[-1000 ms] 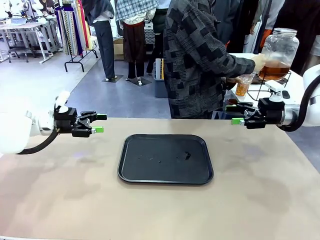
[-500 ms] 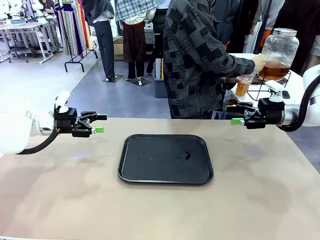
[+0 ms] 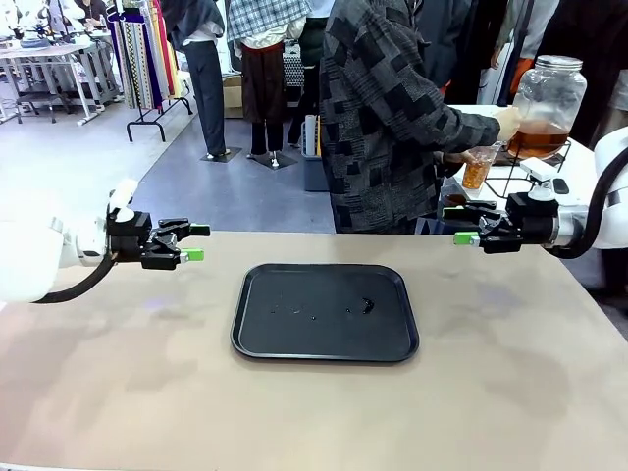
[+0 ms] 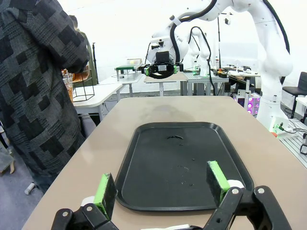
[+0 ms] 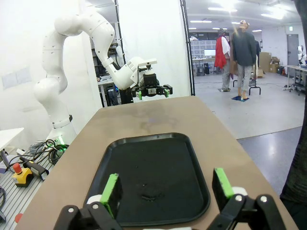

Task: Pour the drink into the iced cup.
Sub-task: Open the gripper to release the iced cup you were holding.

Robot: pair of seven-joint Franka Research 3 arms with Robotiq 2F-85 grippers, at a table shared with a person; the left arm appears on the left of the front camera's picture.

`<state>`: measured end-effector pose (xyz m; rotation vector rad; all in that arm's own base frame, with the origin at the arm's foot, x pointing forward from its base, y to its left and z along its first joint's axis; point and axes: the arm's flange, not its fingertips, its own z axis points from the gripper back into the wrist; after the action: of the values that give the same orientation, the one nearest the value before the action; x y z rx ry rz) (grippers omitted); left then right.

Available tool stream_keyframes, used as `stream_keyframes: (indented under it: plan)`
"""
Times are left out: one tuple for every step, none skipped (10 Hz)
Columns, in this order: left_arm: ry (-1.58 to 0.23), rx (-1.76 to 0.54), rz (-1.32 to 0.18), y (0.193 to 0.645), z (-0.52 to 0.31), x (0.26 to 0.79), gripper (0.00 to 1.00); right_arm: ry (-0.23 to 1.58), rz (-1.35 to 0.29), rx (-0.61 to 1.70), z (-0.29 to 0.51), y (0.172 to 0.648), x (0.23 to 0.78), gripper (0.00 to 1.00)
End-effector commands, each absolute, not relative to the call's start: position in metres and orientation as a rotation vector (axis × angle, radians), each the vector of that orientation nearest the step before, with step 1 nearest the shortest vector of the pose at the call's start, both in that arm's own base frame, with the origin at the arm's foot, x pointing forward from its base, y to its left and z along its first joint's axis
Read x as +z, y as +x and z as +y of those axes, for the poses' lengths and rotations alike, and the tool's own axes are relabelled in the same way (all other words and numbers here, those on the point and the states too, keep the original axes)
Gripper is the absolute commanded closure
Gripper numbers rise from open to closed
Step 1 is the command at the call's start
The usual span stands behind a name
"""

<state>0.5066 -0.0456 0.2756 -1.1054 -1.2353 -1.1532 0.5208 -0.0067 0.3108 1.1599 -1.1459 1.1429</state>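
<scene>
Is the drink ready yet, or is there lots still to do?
Not ready yet. The person holds a clear cup at the big glass jar, and amber drink already shows in the cup, so filling is under way. The black tray carries no cup. The left gripper and right gripper hover open above the table, holding nothing.

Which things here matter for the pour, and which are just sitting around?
Job:
- drink in the glass jar
- cup in the person's hand, at the jar
- black tray on the table
- left gripper and right gripper, both open

Lying about:
- wire stand
- clothes rack
</scene>
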Motion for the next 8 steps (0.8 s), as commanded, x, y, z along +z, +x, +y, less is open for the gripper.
stream_keyframes:
  plan:
    - [-1.105, -1.150, -1.241, 0.5063, -0.0459, 0.2776, 0.00, 1.170, -1.148, 1.136, -0.0074, 0.5197, 0.3133, 0.00]
    - [-1.105, -1.150, -1.241, 0.5063, -0.0459, 0.2776, 0.00, 1.170, -1.148, 1.136, -0.0074, 0.5197, 0.3133, 0.00]
    - [-1.105, -1.150, -1.241, 0.5063, -0.0459, 0.2776, 0.00, 1.170, -1.148, 1.136, -0.0074, 0.5197, 0.3133, 0.00]
    - [-1.105, -1.150, -1.241, 0.5063, -0.0459, 0.2776, 0.00, 1.170, -1.148, 1.136, -0.0074, 0.5197, 0.3133, 0.00]
    - [-1.105, -1.150, -1.241, 0.5063, -0.0459, 0.2776, 0.00, 1.170, -1.148, 1.136, -0.0074, 0.5197, 0.3133, 0.00]
    - [-1.105, -1.150, -1.241, 0.5063, -0.0459, 0.2776, 0.00, 1.170, -1.148, 1.136, -0.0074, 0.5197, 0.3133, 0.00]
    - [-1.105, -1.150, -1.241, 0.5063, -0.0459, 0.2776, 0.00, 1.170, -1.148, 1.136, -0.0074, 0.5197, 0.3133, 0.00]
    - [-1.105, -1.150, -1.241, 0.5063, -0.0459, 0.2776, 0.00, 1.170, -1.148, 1.136, -0.0074, 0.5197, 0.3133, 0.00]
